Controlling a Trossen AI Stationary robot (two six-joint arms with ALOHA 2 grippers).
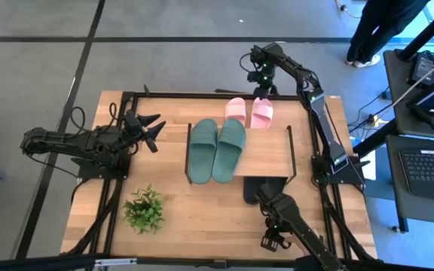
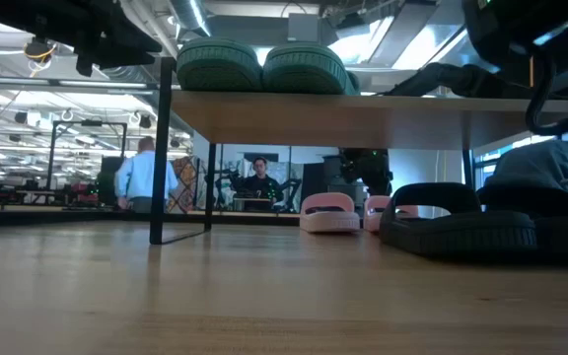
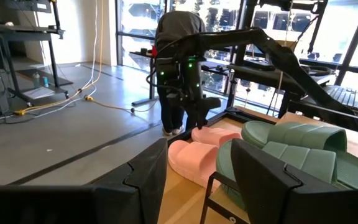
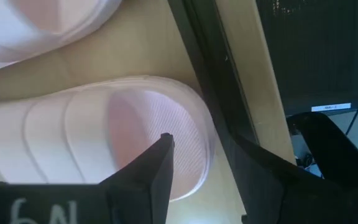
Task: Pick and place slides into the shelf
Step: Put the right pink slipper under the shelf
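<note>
**Ana:** Over the far edge of the table, the right gripper (image 1: 261,84) hangs just above the pink slides (image 1: 249,112), its jaws partly open with nothing between them. The right wrist view looks straight down onto one pink slide (image 4: 98,134), rounded end under the fingers.

**Ben:** So the step in hand looks like the pick of the pink pair?

**Ana:** Likely. The green slides (image 1: 216,148) already lie on top of the shelf (image 1: 266,154), and the black slides (image 2: 476,225) sit on the table under it. The pink pair is just beyond the shelf's far side, side by side with a gap between them.

**Ben:** Which way do they run?

**Ana:** Long axis from far edge toward near edge, parallel to the green pair; strap ends seem to face the shelf. The next move would call for a drop onto one slide and a close across its width.

**Ben:** And the left gripper (image 1: 154,129)?

**Ana:** Waiting left of the shelf, jaws apart, empty
</note>
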